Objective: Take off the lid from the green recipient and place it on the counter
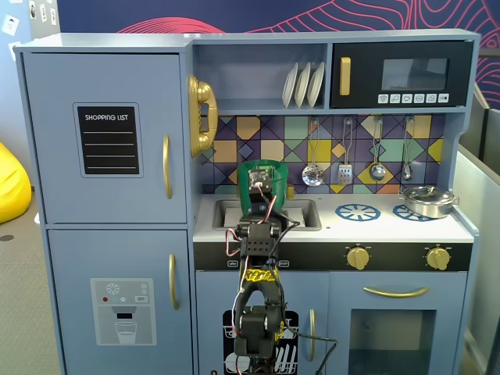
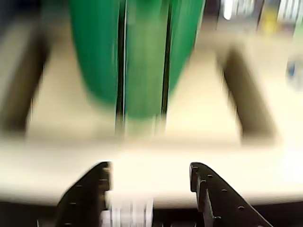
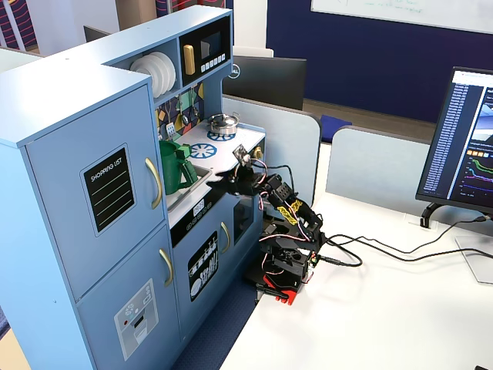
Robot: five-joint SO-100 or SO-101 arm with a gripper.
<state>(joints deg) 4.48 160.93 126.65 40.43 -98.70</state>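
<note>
- Green recipient (image 1: 262, 187) upright in sink, counter's (image 1: 391, 226) left end; lid (image 1: 262, 163) on top.
- Gripper (image 2: 150, 182) parted, empty, low before ribbed handle.
- Raise to rim, then pinch lid's tab squarely.

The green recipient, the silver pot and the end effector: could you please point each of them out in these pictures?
green recipient (image 3: 174, 171): a fixed view, on its side wall.
silver pot (image 1: 428, 201): a fixed view, on its steel body.
end effector (image 2: 149, 189): wrist view, midway between the two dark fingertips.
</note>
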